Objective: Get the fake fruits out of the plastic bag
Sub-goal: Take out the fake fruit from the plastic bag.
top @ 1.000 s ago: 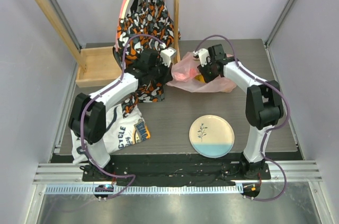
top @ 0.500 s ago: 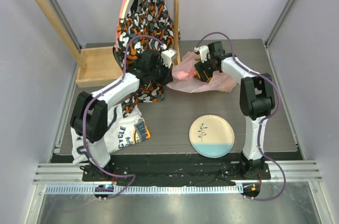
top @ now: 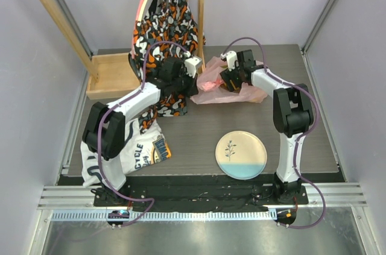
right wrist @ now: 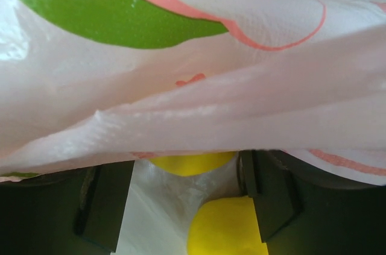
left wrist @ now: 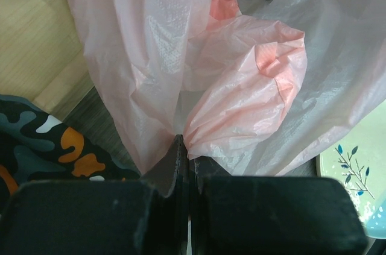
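Observation:
The pink plastic bag [top: 224,89] lies crumpled at the back middle of the table. My left gripper [top: 193,69] is shut on its left edge, and in the left wrist view the jaws [left wrist: 184,146] pinch a bunched fold of the bag [left wrist: 241,98]. My right gripper [top: 231,80] is inside the bag's mouth, open. In the right wrist view two yellow lemons lie between its fingers [right wrist: 271,198]: one far [right wrist: 193,162] and one near [right wrist: 226,231] that touches the right finger. Bag film [right wrist: 199,86] drapes over the fingertips, and a green shape [right wrist: 120,17] shows through it. Other fruits are hidden.
A cream-and-blue plate [top: 241,154] lies at the front, right of middle. A patterned orange-black-white garment [top: 166,23] hangs from a wooden rack [top: 108,77] at the back left. A printed white shirt [top: 136,146] lies under the left arm.
My right gripper has pushed a little back and deeper into the bag, with its elbow swinging inward. My left gripper has stayed shut on the bag's edge.

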Controlling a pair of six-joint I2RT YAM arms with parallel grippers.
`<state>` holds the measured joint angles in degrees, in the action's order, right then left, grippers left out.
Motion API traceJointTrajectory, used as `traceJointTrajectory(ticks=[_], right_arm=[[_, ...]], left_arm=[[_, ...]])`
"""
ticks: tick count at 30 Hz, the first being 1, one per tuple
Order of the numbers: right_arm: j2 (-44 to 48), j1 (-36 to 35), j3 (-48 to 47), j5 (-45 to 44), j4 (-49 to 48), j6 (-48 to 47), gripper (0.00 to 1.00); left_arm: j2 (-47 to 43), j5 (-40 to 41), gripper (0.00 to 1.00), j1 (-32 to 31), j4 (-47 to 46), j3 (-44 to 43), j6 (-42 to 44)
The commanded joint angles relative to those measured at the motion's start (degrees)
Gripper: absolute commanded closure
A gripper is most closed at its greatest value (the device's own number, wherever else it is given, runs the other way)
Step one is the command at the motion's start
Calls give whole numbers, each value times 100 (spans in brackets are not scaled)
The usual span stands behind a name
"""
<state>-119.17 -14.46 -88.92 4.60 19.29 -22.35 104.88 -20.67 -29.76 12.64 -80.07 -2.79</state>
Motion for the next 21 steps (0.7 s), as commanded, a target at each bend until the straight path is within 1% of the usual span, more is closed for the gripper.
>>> traceJointTrajectory(ticks=[1, 6, 7, 9, 10, 11, 12, 14, 15, 18, 19, 20, 21], right_arm=[[-88, -39, -81, -3, -566, 38, 23], [-106, -39, 85, 172, -1268, 64, 23], [-89, -31, 121, 190, -1513, 81, 31], [-54, -31, 217, 260, -1726, 38, 43], [-10, -31, 235, 287, -1831, 29, 54], [34, -22, 253, 313, -1841, 20, 58], [209, -22, 270, 383, -1841, 20, 65], [455, 22, 445, 541, -1727, -41, 69], [787, 39, 525, 629, -1631, -59, 71], [1369, 101, 911, 1156, -1113, -199, 72], [1780, 127, 1138, 1418, -850, -217, 72], [1975, 136, 1236, 1543, -691, -296, 72], [2151, 136, 1333, 1674, -350, -331, 72]], left_arm=[[6, -201, 100, 14, -166, -281, -64], [-11, -236, 100, -12, -96, -290, 6], [-11, -236, 100, -30, -87, -290, 15], [-11, -227, 100, -47, -60, -290, 32], [-11, -227, 100, -48, -69, -290, 41], [-11, -227, 100, -65, -52, -298, 50], [-11, -219, 100, -74, -43, -316, 68], [-11, -157, 100, -74, -43, -351, 85], [6, -131, 100, -74, -43, -403, 111], [59, -43, 100, -83, -60, -517, 173], [102, -17, 100, -74, -69, -544, 182], [129, 18, 100, -74, -87, -631, 191], [155, 54, 100, -83, -113, -676, 191]])
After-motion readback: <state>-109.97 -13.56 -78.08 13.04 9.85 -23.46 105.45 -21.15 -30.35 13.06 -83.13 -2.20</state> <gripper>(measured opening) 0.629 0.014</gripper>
